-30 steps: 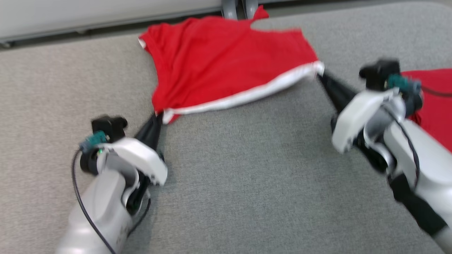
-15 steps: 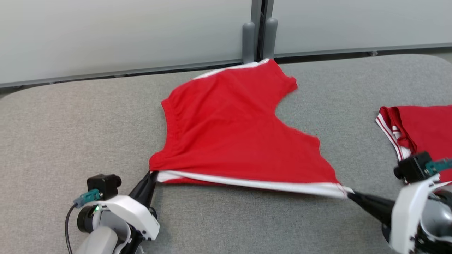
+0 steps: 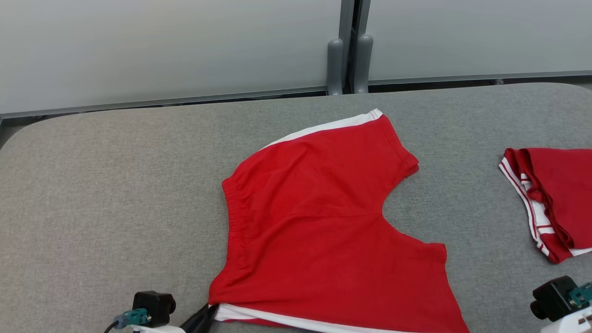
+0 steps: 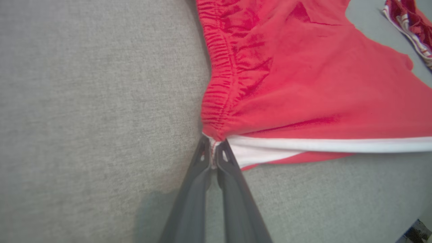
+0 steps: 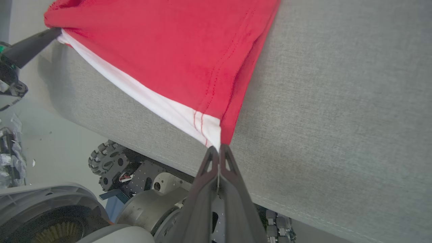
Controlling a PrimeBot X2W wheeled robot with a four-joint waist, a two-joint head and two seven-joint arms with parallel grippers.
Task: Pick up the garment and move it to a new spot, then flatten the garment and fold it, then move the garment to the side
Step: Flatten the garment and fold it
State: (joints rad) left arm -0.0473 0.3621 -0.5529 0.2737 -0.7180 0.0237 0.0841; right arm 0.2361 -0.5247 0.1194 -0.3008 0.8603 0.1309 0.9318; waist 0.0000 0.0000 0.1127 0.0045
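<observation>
The garment (image 3: 323,222) is a pair of red shorts with white side stripes, spread on the grey table. My left gripper (image 4: 213,153) is shut on its waistband corner at the near left, where red gathers meet the white stripe (image 4: 330,145). In the head view the left gripper (image 3: 209,311) pokes in at the bottom edge against that corner. My right gripper (image 5: 219,151) is shut on the leg-hem corner of the garment (image 5: 162,50), at the table's near edge. The near white stripe (image 5: 148,98) is stretched taut between the two grips.
A second red garment with white stripes (image 3: 550,199) lies folded at the right of the grey table (image 3: 115,185). Grey wall panels and two posts (image 3: 349,64) stand behind it. Under the table's near edge (image 5: 290,209), the right wrist view has my wheeled base (image 5: 111,162).
Both grippers have drawn the garment toward the near edge, and it now lies flatter and more spread. The head camera has also tilted up, bringing the back wall into view.
</observation>
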